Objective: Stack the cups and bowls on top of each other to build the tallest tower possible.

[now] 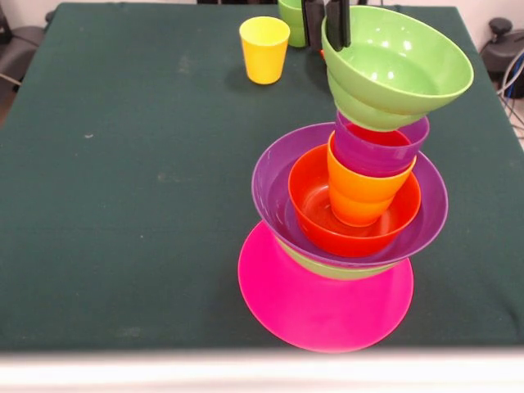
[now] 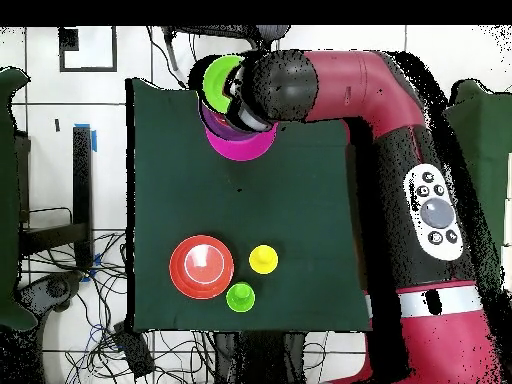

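Note:
The tower stands at the front right of the table on a wide pink plate (image 1: 323, 307). Above it a green bowl's edge (image 1: 344, 270) shows under the wide purple bowl (image 1: 274, 184). Inside sit an orange-red bowl (image 1: 315, 209), the orange cup (image 1: 360, 192) and the purple cup (image 1: 377, 151). A large light green bowl (image 1: 401, 74) sits tilted on top. My gripper (image 1: 326, 22) straddles its far rim, shut on it. The tower also shows in the overhead view (image 2: 240, 148), its top half hidden by my arm. The yellow cup (image 1: 264, 49) and light green cup (image 1: 291, 20) stand apart.
In the overhead view a second orange-red bowl (image 2: 202, 267) lies near the yellow cup (image 2: 263, 259) and the green cup (image 2: 240, 297), close to the table edge by my base. My arm (image 2: 380, 120) reaches over the table's right side. The tower stands near the front edge (image 1: 262, 348).

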`<state>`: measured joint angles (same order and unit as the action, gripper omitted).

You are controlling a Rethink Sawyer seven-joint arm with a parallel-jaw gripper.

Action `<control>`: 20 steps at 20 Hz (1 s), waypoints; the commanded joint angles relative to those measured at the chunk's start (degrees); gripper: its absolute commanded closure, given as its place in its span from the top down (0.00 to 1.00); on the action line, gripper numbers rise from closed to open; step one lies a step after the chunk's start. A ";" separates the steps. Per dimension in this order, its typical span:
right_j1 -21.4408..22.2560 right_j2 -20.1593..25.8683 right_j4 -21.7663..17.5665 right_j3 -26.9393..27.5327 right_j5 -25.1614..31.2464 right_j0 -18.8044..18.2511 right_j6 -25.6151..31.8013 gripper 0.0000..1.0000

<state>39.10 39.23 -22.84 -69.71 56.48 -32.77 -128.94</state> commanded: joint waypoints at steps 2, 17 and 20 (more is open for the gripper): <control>-3.19 -2.51 -1.94 -2.11 1.71 0.53 7.51 0.00; -3.22 -3.04 -2.35 -1.36 1.65 1.99 5.68 0.00; -2.82 -3.11 -2.21 -0.98 2.45 2.37 5.47 0.00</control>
<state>39.10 38.96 -22.84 -69.71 56.47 -32.41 -128.94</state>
